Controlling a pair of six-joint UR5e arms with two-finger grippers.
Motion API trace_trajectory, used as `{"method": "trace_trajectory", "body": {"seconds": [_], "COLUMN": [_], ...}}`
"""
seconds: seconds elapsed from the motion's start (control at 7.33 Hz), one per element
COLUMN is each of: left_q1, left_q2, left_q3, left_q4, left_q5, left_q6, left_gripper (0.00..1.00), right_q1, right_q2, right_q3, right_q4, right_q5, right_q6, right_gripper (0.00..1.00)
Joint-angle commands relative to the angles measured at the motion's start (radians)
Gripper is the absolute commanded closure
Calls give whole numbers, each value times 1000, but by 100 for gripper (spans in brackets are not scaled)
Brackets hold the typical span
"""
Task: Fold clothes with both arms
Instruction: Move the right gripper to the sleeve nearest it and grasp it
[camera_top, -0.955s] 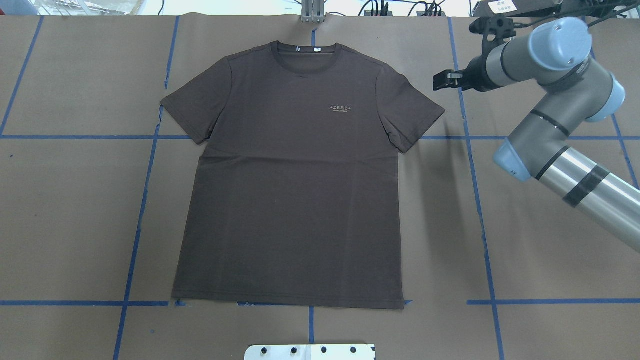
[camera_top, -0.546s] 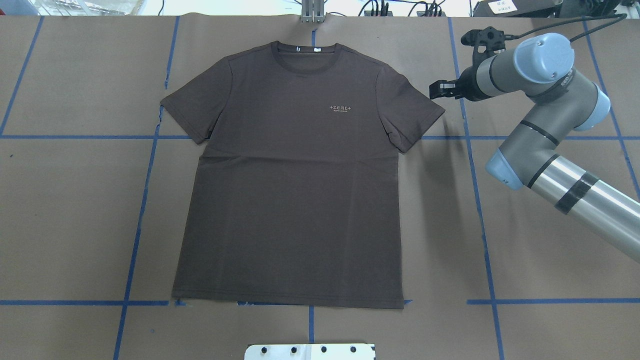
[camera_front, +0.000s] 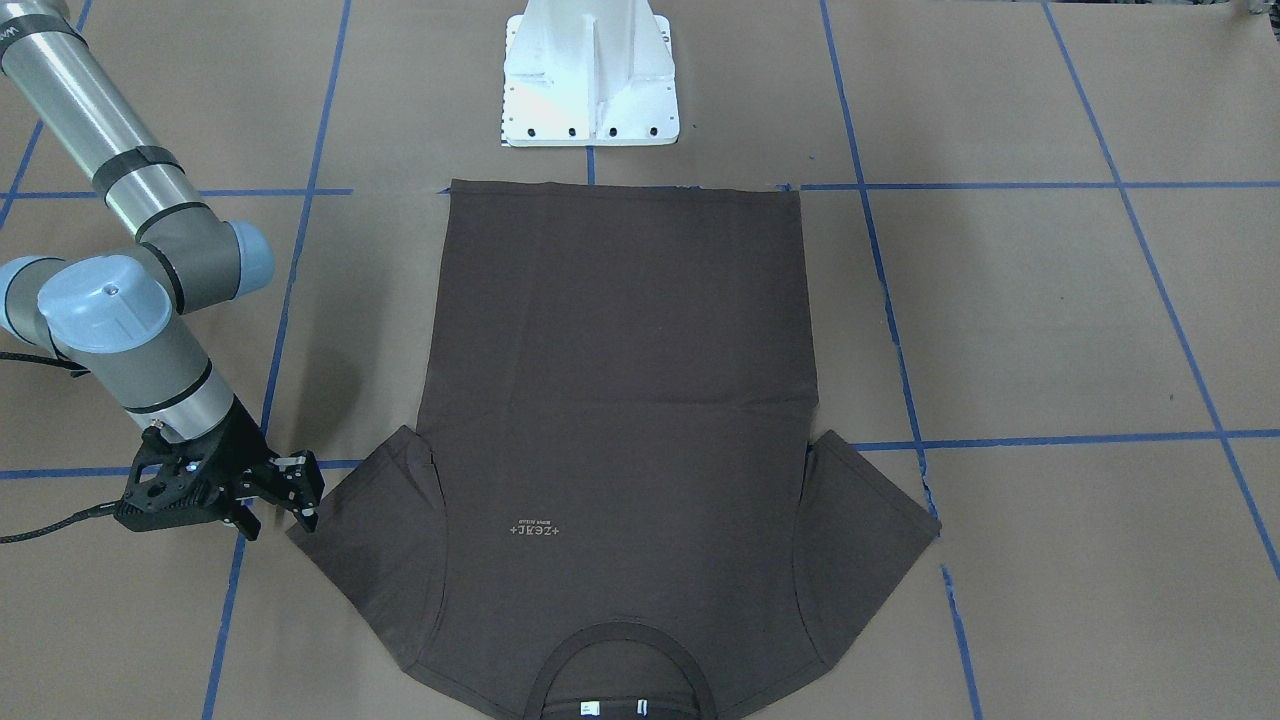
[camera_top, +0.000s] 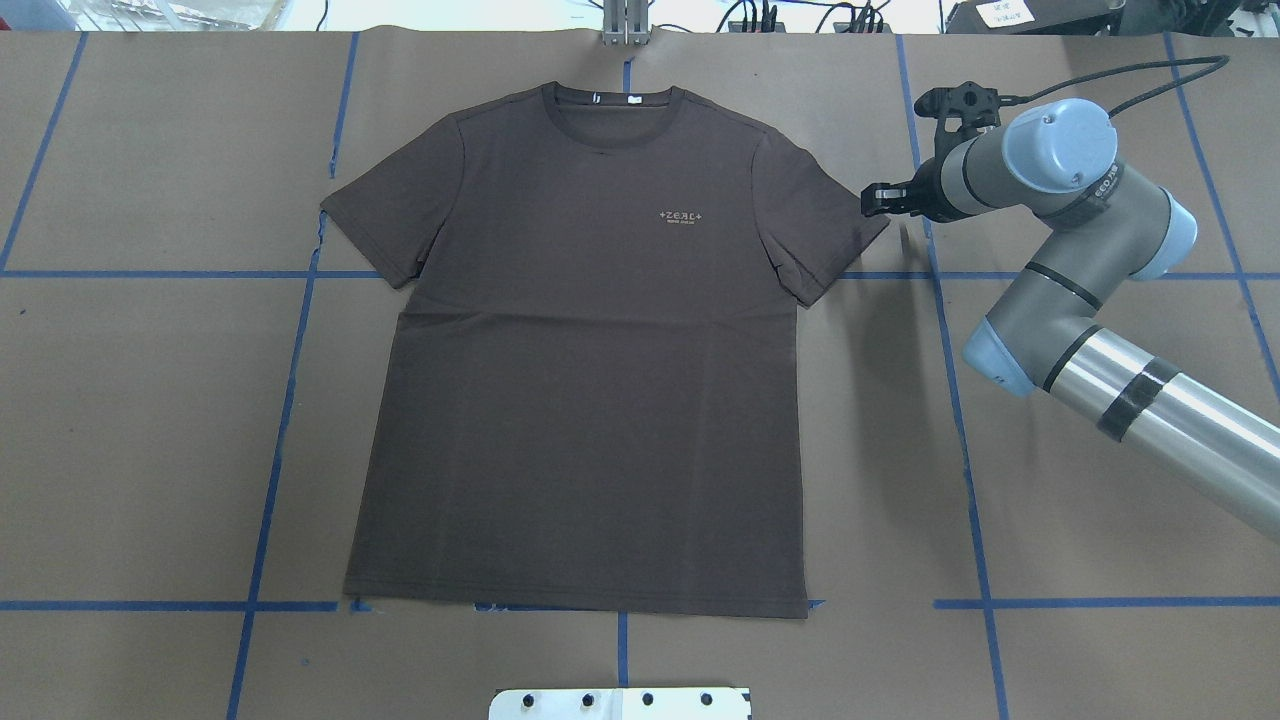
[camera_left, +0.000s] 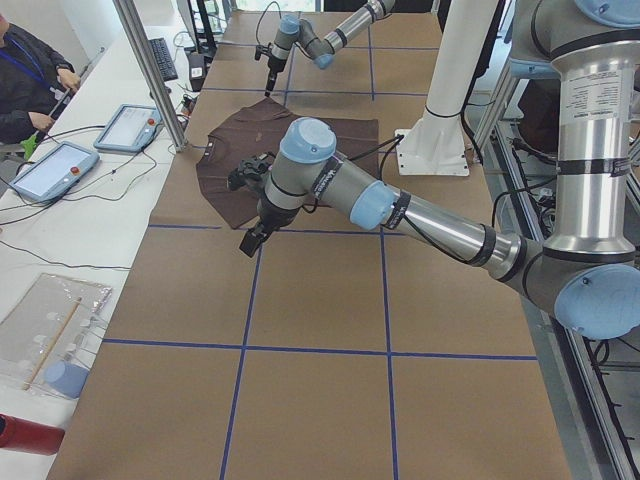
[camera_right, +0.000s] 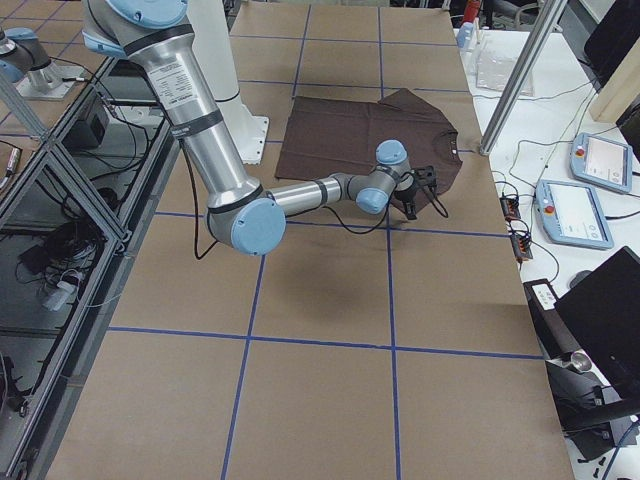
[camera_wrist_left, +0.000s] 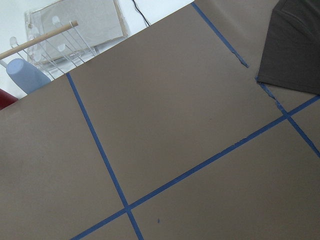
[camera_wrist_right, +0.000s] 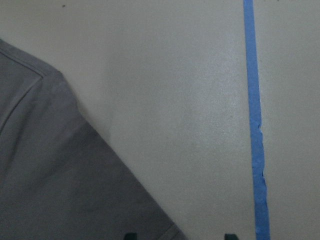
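Right tool (camera_top: 876, 199) nearer T-shirt (camera_top: 580, 400) sleeve (camera_top: 820, 230), spread; left tool (camera_left: 252, 238) state unclear; logo (camera_top: 683, 217) reads ZEAL.

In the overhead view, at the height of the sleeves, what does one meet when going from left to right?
Sleeve → chest logo → other sleeve → right end effector → right arm.

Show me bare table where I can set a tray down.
Widest bare table lies on the robot's left of the T-shirt. Right of its hem is bare too, beside the right arm. Crowded: the right gripper beside the right-hand sleeve.
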Motion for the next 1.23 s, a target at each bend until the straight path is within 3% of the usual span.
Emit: {"method": "trace_trajectory", "body": {"seconds": [0.0, 1.09], "left_q1": [1, 0], "left_q2": [0, 2], "left_q3": [2, 6], "left_q4": [0, 0], "left_q5": [1, 2], "left_q6": [0, 8], "left_gripper": [0, 0], "right_q1": [-11, -25], "right_q2": [0, 8], "right_q3": [-10, -18], "right_q4": [0, 0], "right_q5": [-19, -26], "right_q6": [0, 2], "right_gripper": [35, 39]}}
